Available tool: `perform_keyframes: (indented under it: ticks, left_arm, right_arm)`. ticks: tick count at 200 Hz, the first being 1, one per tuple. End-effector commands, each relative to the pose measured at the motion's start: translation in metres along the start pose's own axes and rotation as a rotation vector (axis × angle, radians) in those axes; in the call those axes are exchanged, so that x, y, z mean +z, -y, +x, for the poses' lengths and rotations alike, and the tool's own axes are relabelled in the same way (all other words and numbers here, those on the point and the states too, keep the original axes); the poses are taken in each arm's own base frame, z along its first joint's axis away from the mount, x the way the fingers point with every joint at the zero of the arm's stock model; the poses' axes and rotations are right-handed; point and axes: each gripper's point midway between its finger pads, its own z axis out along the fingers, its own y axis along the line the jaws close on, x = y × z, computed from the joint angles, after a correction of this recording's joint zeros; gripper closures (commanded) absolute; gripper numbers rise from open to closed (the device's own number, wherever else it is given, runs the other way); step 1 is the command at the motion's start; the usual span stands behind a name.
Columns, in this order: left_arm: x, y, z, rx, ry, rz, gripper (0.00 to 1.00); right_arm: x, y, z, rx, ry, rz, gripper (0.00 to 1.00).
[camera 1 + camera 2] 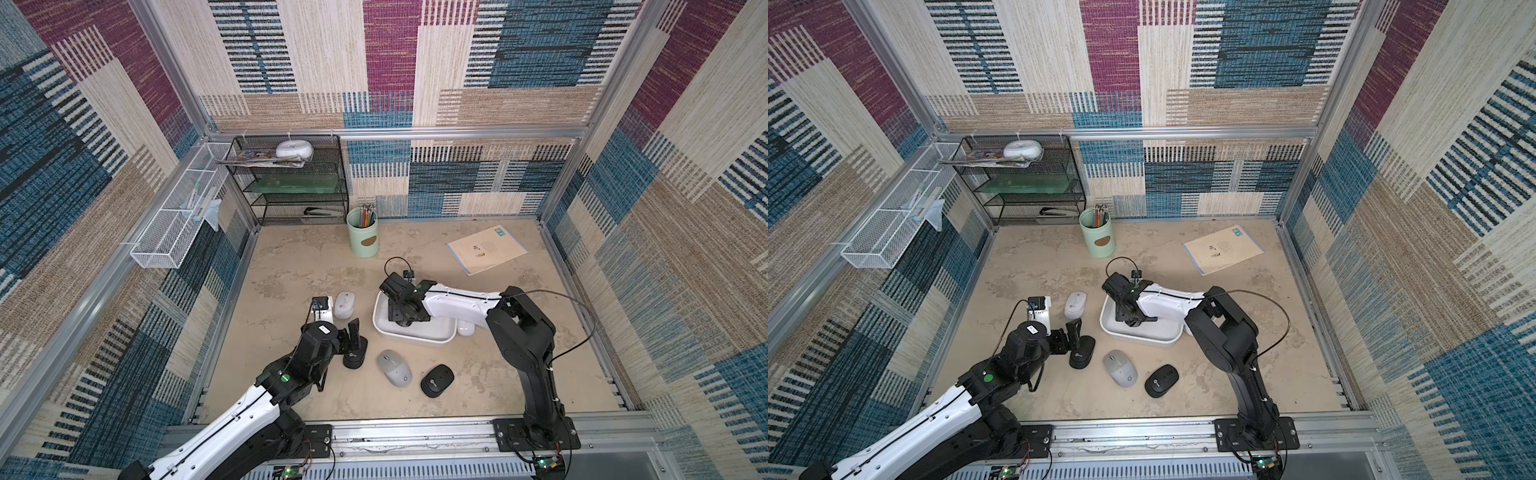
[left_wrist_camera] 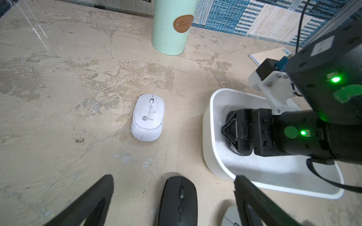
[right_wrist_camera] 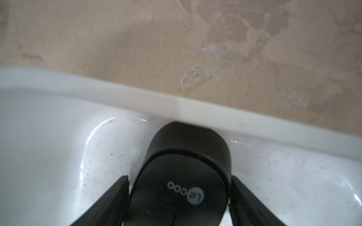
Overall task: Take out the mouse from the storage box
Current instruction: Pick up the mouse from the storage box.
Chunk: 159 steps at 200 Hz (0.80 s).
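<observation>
Black mouse [image 3: 180, 176] against storage box [image 3: 137, 97] wall; grey mouse [image 1: 395, 368] outside.

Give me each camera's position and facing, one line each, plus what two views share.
Top views: high at the front, looking down on left arm, right arm, storage box.
Left wrist: raised above the table, facing the white mouse; its open jaws show.
Right wrist: above the box, jaws flanking the black mouse.
Shared: both wrist views show that box.

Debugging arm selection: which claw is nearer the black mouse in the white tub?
Right. The right claw straddles the black mouse inside the storage box; the left claw hangs outside the box, over a second black mouse.
</observation>
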Motion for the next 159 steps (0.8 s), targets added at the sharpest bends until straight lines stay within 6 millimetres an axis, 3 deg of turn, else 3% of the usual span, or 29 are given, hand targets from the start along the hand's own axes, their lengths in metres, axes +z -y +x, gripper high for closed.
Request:
perform_keyframes:
  ticks: [1,50,110,159]
  left_arm:
    - [0.001,0.000,-0.001,0.000,0.007,-0.003,0.00]
    - [0.001,0.000,-0.002,0.000,0.008,-0.005,0.00]
    - [0.003,0.000,-0.001,0.003,0.005,-0.008,0.00]
    - [0.004,0.000,-0.001,0.005,0.004,-0.009,0.00]
  right_arm:
    - [-0.005,0.014,0.001,0.006,0.014,0.049,0.21]
    - [-0.003,0.003,0.005,-0.001,0.000,-0.019,0.13]
    - [0.008,-0.006,0.004,-0.037,-0.015,-0.014,0.23]
    - [0.002,0.001,0.003,-0.035,0.004,-0.004,0.41]
